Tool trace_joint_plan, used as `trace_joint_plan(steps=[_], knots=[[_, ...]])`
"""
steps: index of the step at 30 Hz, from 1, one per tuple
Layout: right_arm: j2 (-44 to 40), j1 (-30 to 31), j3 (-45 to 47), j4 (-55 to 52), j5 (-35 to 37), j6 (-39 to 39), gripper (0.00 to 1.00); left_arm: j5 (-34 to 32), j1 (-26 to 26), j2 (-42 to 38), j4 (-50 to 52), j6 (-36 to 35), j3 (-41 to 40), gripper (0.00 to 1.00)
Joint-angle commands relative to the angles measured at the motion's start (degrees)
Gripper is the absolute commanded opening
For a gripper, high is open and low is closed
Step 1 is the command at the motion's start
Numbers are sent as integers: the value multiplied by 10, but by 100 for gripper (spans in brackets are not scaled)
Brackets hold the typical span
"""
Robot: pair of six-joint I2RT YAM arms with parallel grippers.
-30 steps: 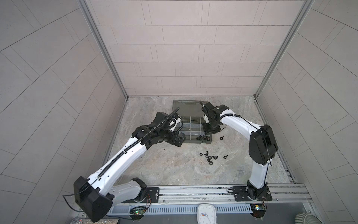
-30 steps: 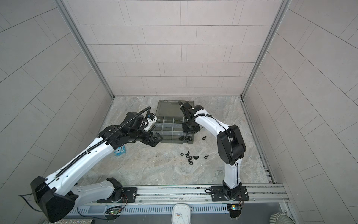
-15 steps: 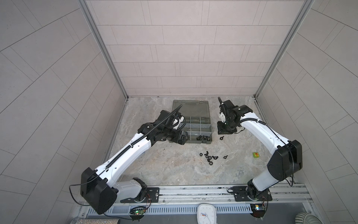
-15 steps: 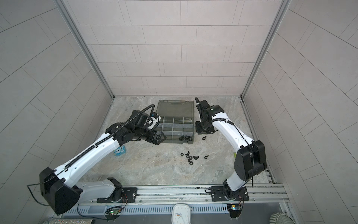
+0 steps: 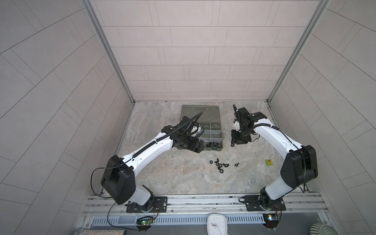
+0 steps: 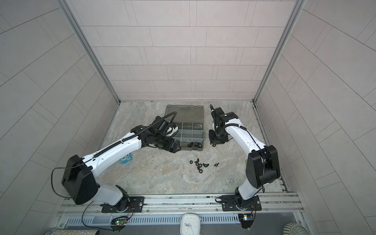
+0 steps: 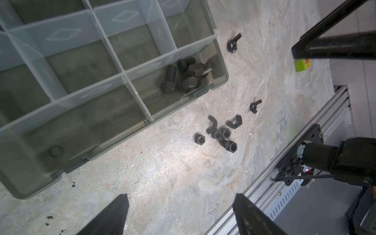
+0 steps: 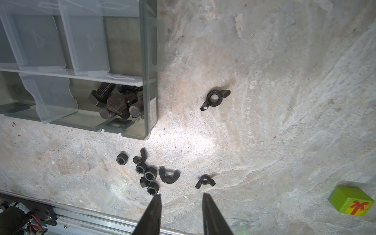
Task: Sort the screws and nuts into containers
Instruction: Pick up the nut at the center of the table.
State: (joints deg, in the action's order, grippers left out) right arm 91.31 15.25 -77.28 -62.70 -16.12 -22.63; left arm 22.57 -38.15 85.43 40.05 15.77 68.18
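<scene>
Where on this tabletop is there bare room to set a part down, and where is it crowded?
Free: the broad strip between the nuts and the front rail, and the stretch between them and the green cube. Crowded: the nut cluster itself, close before the organiser case, whose corner holds piled screws.

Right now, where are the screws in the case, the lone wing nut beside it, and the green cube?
screws (image 8: 116,103): right wrist view, hex head of the middle bolt in the pile.
wing nut (image 8: 215,104): right wrist view, rim of its hub.
green cube (image 8: 348,198): right wrist view, plain green face.
</scene>
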Motion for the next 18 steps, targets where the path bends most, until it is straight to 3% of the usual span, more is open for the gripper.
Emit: trace_joint_plan(steps=[1, 5, 7, 9, 10, 14, 16, 18], knots=[[-1, -15, 7, -8, -12, 19, 43, -15, -27, 22, 5, 9, 14, 87], [-24, -21, 26, -4, -8, 15, 60, -31, -46, 50, 35, 3, 34, 87], [-43, -21, 39, 0, -6, 11, 74, -39, -52, 66, 47, 0, 42, 87], [-61, -21, 48, -2, 1, 10, 78, -40, -59, 78, 54, -8, 47, 87], [-71, -21, 52, -5, 8, 10, 85, -43, -63, 84, 57, -13, 51, 86], [-111, -22, 69, -11, 19, -1, 90, -49, -80, 107, 63, -24, 61, 84], [-134, -22, 84, -12, 19, -10, 99, -57, -88, 119, 67, -25, 69, 83], [-154, -22, 98, -13, 17, -17, 99, -61, -96, 125, 65, -25, 70, 82]])
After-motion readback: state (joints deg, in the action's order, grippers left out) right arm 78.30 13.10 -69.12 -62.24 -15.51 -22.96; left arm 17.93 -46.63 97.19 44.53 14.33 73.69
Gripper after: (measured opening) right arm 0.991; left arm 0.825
